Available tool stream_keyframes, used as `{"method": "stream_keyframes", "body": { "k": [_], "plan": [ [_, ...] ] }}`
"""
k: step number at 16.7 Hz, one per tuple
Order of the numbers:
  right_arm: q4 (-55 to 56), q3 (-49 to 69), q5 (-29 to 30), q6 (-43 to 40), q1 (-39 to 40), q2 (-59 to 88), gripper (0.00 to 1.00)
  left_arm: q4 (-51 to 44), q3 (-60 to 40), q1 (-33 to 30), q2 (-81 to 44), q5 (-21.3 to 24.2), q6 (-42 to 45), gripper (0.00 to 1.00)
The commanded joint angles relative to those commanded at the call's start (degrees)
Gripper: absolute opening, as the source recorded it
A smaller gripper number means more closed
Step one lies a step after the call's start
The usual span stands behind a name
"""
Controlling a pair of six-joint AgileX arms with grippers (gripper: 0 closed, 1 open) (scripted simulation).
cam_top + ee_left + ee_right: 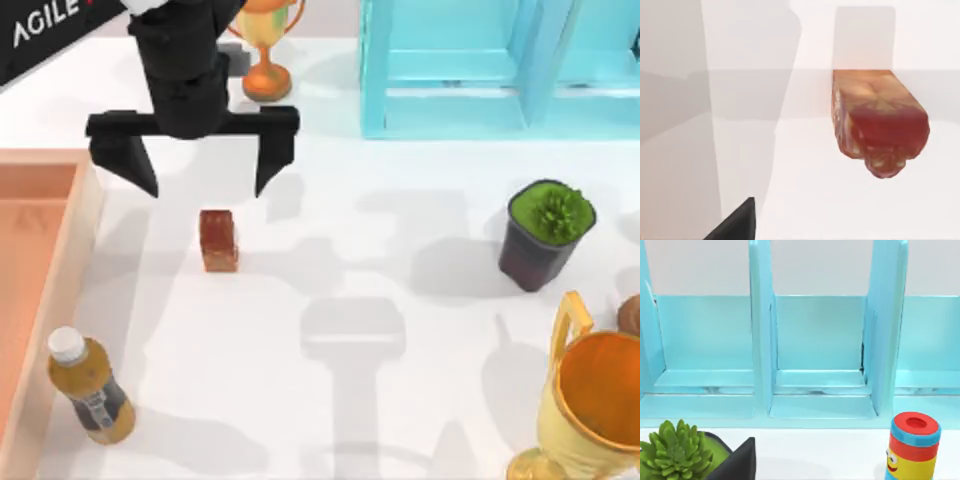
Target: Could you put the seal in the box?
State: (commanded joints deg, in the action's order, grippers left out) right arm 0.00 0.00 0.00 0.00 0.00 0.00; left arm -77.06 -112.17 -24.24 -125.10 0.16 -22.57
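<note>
Left gripper hanging over the far-left part of the white table, fingers spread wide, nothing between them. Just on the near side of its fingertips, apart from them: the seal, a small reddish-brown block, standing on the table. In the left wrist view, the seal seen close up on the bare white surface, a dark finger at the frame's edge, well apart from it.

At the left edge of the table, the box: pale raised rim, orange-brown floor, nothing visible inside. Well to the right of that rim, the seal, outside the box. Near the box's near end, just beside the rim: an amber bottle with a white cap, on the table.

At the far edge, behind the left arm, a small gold trophy. To the right of that, a turquoise cabinet with open compartments. On the right side, a potted plant in a dark pot; nearer, at the right corner, a large gold trophy.

Right wrist view: the cabinet straight ahead, the plant and a red, blue and yellow cylinder toy in front of it, one dark finger of the right gripper; open or closed, cannot tell.
</note>
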Motion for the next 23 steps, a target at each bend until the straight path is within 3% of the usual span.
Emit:
{"method": "stream_keyframes", "body": {
  "k": [5, 13, 18, 23],
  "plan": [
    [0.0, 0.0, 0.0, 0.0, 0.0, 0.0, 1.0, 1.0, 1.05, 0.26, 0.05, 0.01, 0.14, 1.0],
    [0.0, 0.0, 0.0, 0.0, 0.0, 0.0, 1.0, 18.98, 15.08, 0.15, -3.59, 0.04, 0.19, 1.0],
    [0.0, 0.0, 0.0, 0.0, 0.0, 0.0, 1.0, 20.48, 16.44, 0.13, -4.03, 0.04, 0.18, 1.0],
    [0.0, 0.0, 0.0, 0.0, 0.0, 0.0, 1.0, 20.48, 16.44, 0.13, -4.03, 0.04, 0.18, 0.62]
  ]
}}
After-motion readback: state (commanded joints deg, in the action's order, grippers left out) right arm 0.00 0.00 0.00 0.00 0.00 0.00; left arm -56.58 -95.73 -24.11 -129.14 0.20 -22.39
